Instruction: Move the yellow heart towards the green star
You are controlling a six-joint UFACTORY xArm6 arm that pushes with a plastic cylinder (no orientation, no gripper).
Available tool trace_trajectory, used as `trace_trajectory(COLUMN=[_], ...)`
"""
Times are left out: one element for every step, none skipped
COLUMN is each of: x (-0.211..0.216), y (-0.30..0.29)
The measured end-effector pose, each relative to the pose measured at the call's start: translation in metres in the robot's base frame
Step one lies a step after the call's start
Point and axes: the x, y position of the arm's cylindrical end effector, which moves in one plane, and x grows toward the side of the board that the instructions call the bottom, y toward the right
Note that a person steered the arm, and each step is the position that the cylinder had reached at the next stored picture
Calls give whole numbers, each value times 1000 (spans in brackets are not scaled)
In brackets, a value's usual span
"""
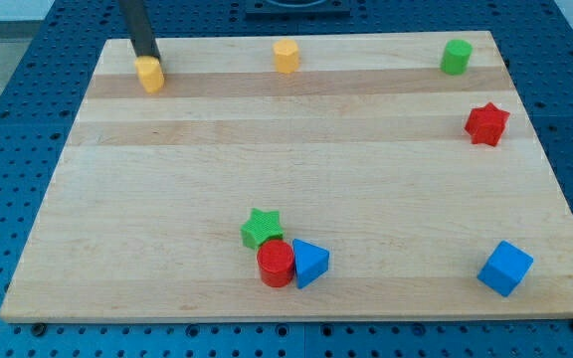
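A yellow block (150,74), which looks like the heart, lies near the board's top left corner. My tip (146,58) is right at its top edge, touching or nearly touching it from the view's top. The green star (261,228) lies far off toward the view's bottom, near the middle of the board's lower part. It touches a red cylinder (276,264) just below it.
A second yellow block (286,56) sits at the top middle. A blue triangle (310,263) lies against the red cylinder. A green cylinder (456,57) and a red star (486,123) are at the top right, and a blue cube (505,268) at the bottom right.
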Motion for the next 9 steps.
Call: trace_trajectory(x=[85,169,151,87,20,-41,-49,-49,-41], y=[46,66,78,84,83,66,-13,-24,-28])
